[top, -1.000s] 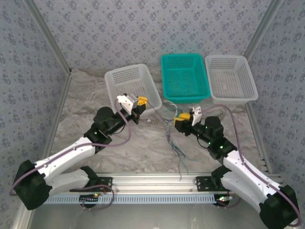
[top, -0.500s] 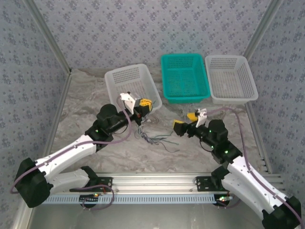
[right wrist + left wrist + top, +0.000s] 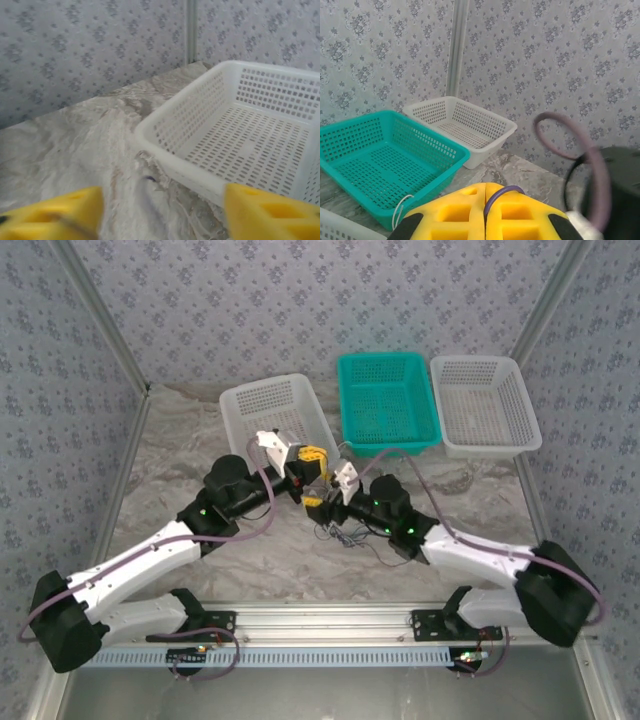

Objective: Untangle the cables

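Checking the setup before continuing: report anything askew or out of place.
The leftmost white basket sits turned askew, out of line with the teal basket. The cables lie in a bunched heap.

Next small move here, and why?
Likely lower the open right gripper onto the cables bunched on the table by it and shut on one strand. The left gripper is shut on a purple loop of them, so two holds could pull them apart.
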